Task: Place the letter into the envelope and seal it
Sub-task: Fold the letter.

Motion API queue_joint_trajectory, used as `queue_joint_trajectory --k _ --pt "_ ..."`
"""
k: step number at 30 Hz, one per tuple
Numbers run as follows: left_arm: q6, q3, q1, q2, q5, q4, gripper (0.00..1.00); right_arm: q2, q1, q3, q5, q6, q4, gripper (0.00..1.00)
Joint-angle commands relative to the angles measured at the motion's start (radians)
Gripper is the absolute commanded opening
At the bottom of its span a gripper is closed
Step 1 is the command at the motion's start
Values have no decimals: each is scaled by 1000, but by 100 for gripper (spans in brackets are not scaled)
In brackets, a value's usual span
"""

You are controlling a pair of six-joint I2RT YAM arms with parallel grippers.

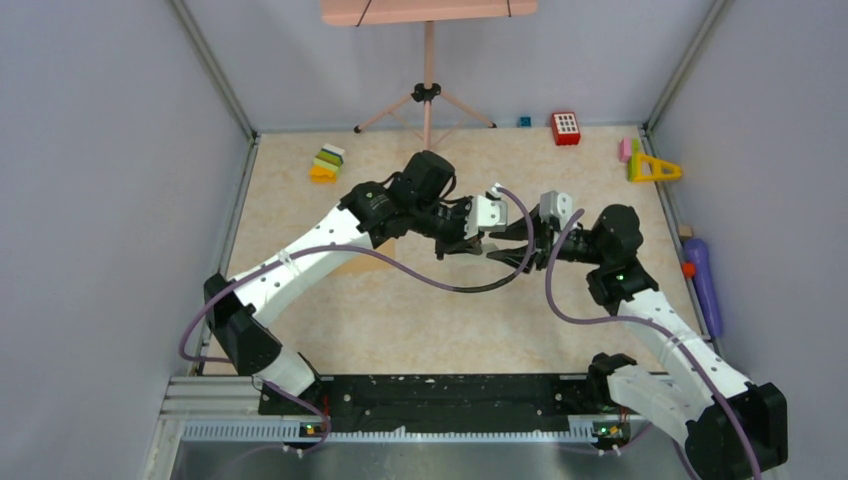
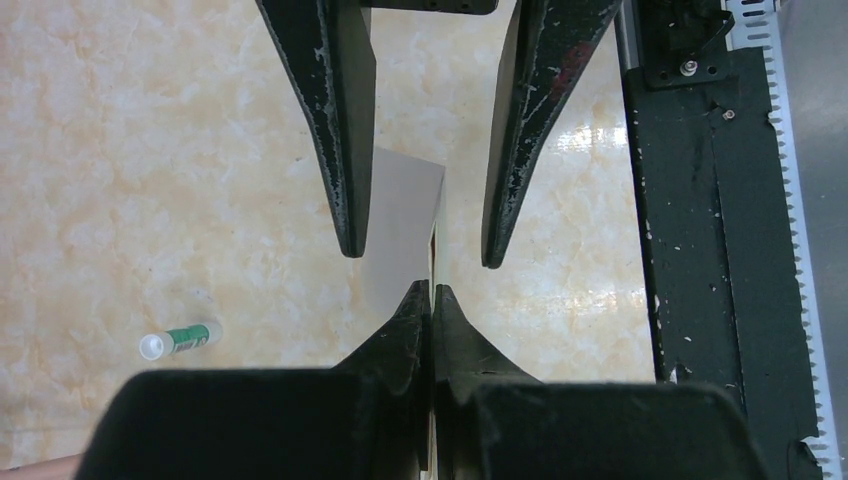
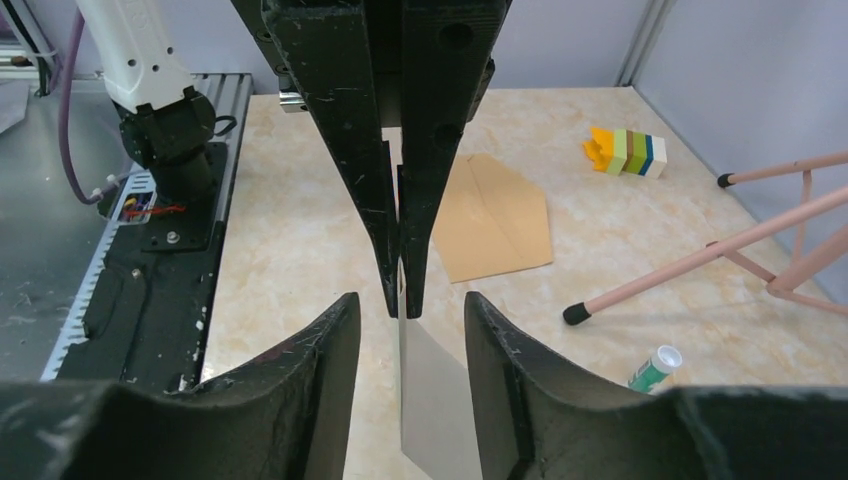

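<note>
The letter (image 3: 435, 400) is a thin pale sheet hanging on edge above the table, also seen as a grey strip (image 2: 400, 220) in the left wrist view. My left gripper (image 2: 432, 290) is shut on its edge, and its pinched fingertips (image 3: 403, 312) come down from the top of the right wrist view. My right gripper (image 3: 408, 300) is open, one finger on each side of the sheet, not touching it. Both grippers meet mid-table (image 1: 490, 240). The brown envelope (image 3: 495, 215) lies flat on the table to the left of them, under my left arm, flap open.
A green-and-white glue stick (image 3: 655, 367) lies on the table near a pink tripod leg (image 3: 700, 260). Stacked coloured blocks (image 1: 327, 163), a red block (image 1: 565, 127), a yellow triangle (image 1: 655, 168) and a purple object (image 1: 705, 285) sit at the table's edges. The black base rail (image 2: 700, 200) runs along the near edge.
</note>
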Motion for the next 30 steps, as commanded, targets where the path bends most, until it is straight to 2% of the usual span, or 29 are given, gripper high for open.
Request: queue_joint_trajectory --k 1,3,7,9,11,18,19,20,21,22,27,30 --pt "11 11 -1 -50 2 6 0 -3 -4 12 -15 -28 3 40" --pt "11 10 -1 -53 2 6 0 -3 -4 12 -17 -30 0 33" --pt "11 17 1 -59 3 2 0 -3 -5 12 -15 -44 -11 30" --pt "10 19 2 -62 4 -1 0 -2 -7 12 -17 -45 -14 19" --pt "11 22 5 -64 7 -2 0 -3 -6 13 -19 -45 -14 0" --pt "9 24 11 -74 11 -2 0 -4 -8 12 -28 -51 -16 0" --pt "7 24 12 -76 11 -2 0 -4 -8 12 -26 -51 -16 5" --pt "7 24 14 -78 13 -3 0 -6 -8 12 -26 -52 -17 17" --pt "7 25 15 -80 12 -3 0 -5 -8 10 -24 -53 -17 24" --pt "7 25 15 -82 13 -3 0 -6 -9 10 -24 -54 -16 25" --pt "5 26 23 -90 21 -3 0 -7 -9 10 -25 -55 -18 25" --pt "5 26 27 -95 28 -3 0 -7 -10 9 -28 -59 -19 20"
